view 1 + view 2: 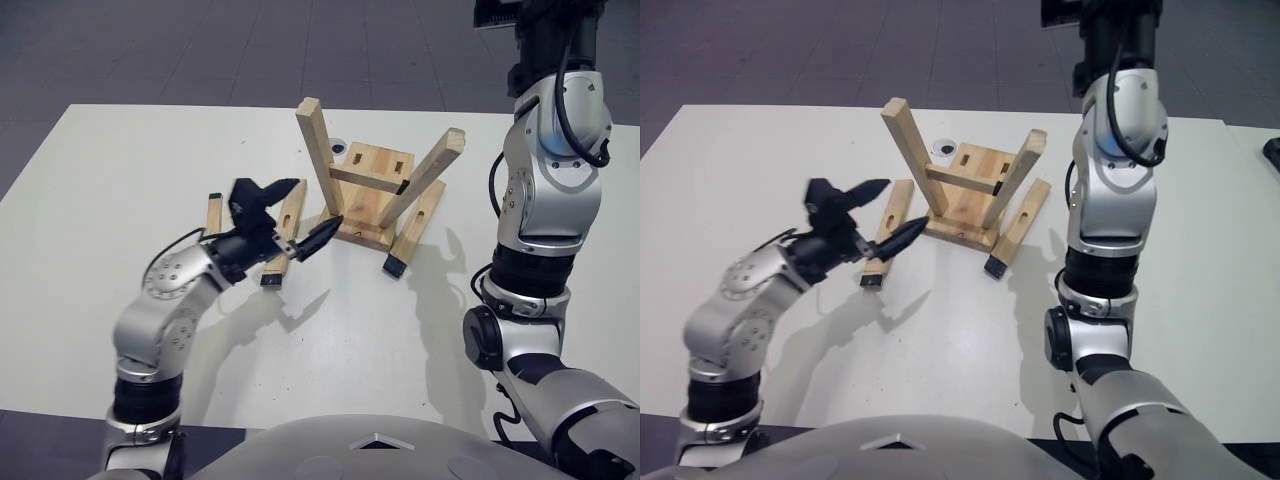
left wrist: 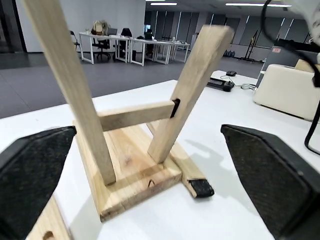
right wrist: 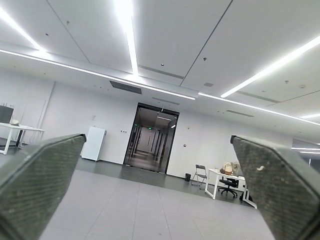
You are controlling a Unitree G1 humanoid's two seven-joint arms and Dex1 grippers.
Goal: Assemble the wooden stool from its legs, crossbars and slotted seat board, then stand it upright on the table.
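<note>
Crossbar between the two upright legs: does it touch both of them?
Touching. The left wrist view shows the crossbar joining one leg and the other leg, no gap.

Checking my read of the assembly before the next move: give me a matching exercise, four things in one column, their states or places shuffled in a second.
Things:
1. seat board
2. crossbar
3. loose leg
4. left gripper

States:
A. open, close to the board's left edge
B. spans between the standing legs
C. flat on the table, carrying two legs
D. lying beside the board, unfitted

Pairs: 1-C, 2-B, 3-D, 4-A
</note>
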